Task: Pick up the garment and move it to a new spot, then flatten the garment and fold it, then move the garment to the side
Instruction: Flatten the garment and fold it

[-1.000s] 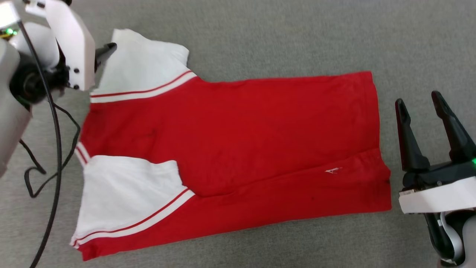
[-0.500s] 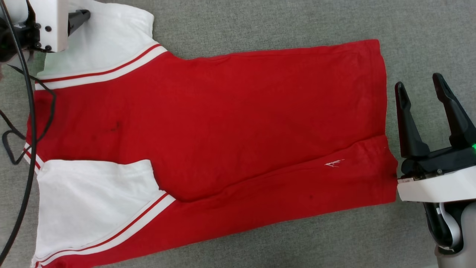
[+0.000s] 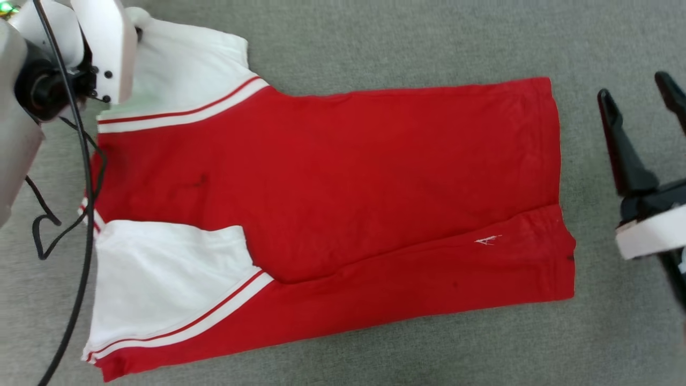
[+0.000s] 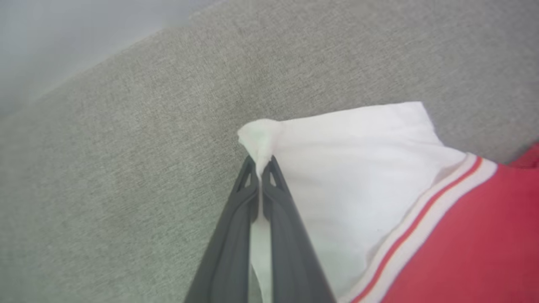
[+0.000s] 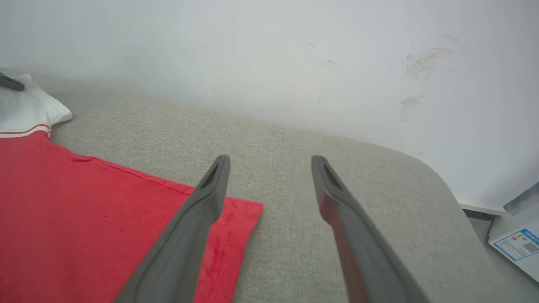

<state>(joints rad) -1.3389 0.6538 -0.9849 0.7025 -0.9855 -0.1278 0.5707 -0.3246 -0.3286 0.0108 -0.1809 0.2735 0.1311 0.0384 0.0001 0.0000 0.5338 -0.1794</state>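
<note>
Shirt spread flat on grey pad, collar end left, hem right. Near sleeve folded in over red body. At far left, left gripper clamped tight on corner of far sleeve, white cloth bunched up just past tips. At right, right gripper spread wide, empty, just right of hem, apart from cloth in head view. In right wrist view, one finger overlaps far hem corner; contact unclear. Black cable hangs at left, crossing shoulder edge. Pale wall beyond pad.
</note>
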